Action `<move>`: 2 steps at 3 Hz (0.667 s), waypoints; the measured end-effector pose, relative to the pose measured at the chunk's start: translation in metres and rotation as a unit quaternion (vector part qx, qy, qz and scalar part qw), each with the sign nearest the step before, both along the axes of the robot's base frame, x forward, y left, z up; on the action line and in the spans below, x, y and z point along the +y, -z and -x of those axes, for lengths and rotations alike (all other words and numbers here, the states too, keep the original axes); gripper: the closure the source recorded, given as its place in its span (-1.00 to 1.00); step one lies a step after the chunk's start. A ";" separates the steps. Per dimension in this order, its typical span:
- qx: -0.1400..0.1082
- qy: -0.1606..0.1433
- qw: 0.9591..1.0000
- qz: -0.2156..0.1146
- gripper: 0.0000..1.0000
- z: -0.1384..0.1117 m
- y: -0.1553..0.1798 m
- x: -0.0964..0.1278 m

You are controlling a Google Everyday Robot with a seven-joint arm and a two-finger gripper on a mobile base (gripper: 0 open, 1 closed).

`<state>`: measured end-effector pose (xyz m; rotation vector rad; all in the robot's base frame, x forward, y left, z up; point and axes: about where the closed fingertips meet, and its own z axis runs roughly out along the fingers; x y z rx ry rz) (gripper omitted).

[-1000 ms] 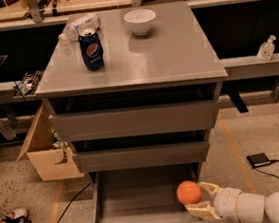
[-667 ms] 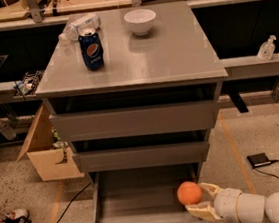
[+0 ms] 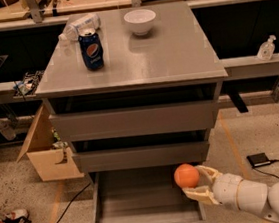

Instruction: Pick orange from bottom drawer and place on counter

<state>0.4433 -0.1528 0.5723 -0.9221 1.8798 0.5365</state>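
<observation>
The orange point(image 3: 186, 175) is held between the fingers of my gripper point(image 3: 193, 181), just above the right side of the open bottom drawer point(image 3: 139, 201). My gripper is shut on the orange, and its white arm reaches in from the lower right. The drawer's inside is a shallow grey box with nothing else visible in it. The grey counter point(image 3: 172, 49) is the top slab of the cabinet, above two closed wider drawer fronts.
On the counter stand a blue Pepsi can point(image 3: 91, 49) and a white bowl point(image 3: 140, 21), with a plastic bottle point(image 3: 79, 25) lying at the back left. A cardboard box point(image 3: 46, 154) sits left of the cabinet. A black device point(image 3: 259, 159) with a cable lies on the floor at right.
My gripper has risen with the orange in it, lifting the orange a little higher over the drawer's right side.
</observation>
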 end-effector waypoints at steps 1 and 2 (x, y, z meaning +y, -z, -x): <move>-0.061 -0.003 0.998 -0.012 1.00 -0.019 -0.044 0.003; -0.115 -0.006 0.993 -0.013 1.00 -0.028 -0.084 0.009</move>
